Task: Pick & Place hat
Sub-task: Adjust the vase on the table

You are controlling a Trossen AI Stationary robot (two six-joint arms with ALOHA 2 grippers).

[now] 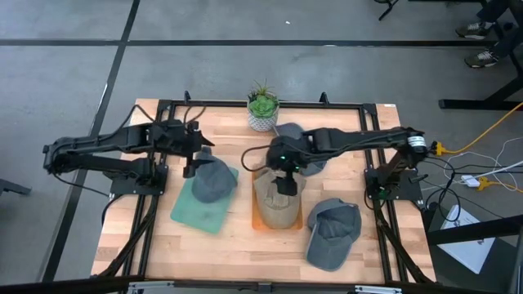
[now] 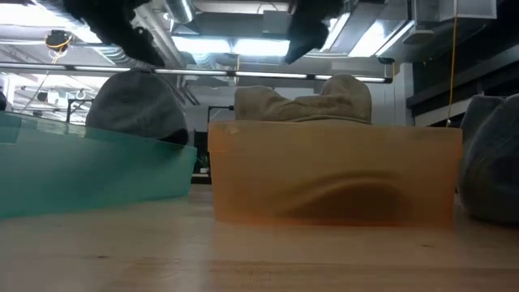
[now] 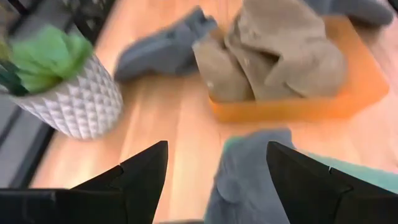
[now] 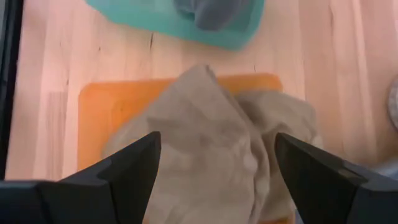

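A tan hat (image 1: 276,204) lies crumpled in an orange tray (image 1: 296,222); my right gripper (image 1: 284,181) hangs open just above it, fingers (image 4: 130,168) either side without touching. A grey hat (image 1: 212,180) sits in a teal tray (image 1: 189,211); my left gripper (image 1: 193,163) is open above that hat's far-left edge. Another grey cap (image 1: 332,233) rests on the table near the right, and a fourth grey hat (image 1: 292,131) lies under my right arm. In the low view the tan hat (image 2: 308,101) rises above the orange tray (image 2: 332,174).
A potted green plant (image 1: 262,110) in a white pot stands at the table's far edge, close to both grippers. Black frame rails (image 1: 151,204) run along the table's left and right sides. Bare wood (image 1: 245,253) lies toward the near edge.
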